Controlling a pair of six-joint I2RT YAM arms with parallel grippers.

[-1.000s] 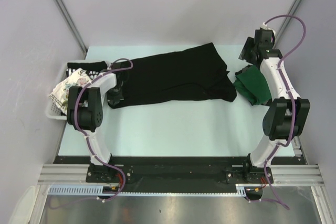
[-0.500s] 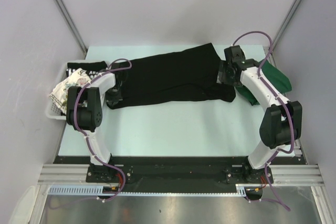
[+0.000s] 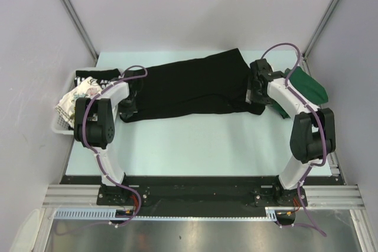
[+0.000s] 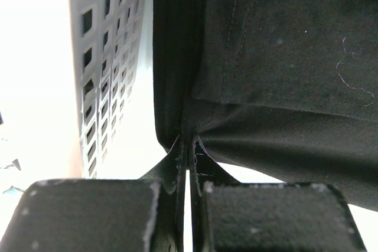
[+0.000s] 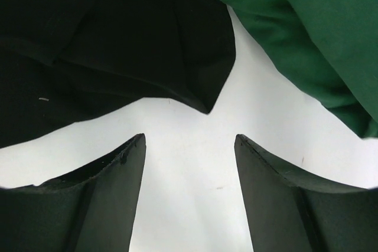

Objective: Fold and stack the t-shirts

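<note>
The left claw point(image 4: 189, 149) is pressed together, pinching the edge of a large black shirt point(image 3: 195, 87). The shirt spreads away from the claw across the pale table point(image 3: 195, 146). Just to that claw's left stands a white slatted basket point(image 4: 103, 57), holding a black shirt with white lettering point(image 3: 94, 79) and a floral shirt point(image 3: 74, 101). The right claw point(image 5: 189, 146) is spread wide, holds nothing and hangs over bare table. A corner of the large black shirt lies just ahead of its fingers, towards the left. A green shirt point(image 5: 307, 39) lies ahead to the right.
</note>
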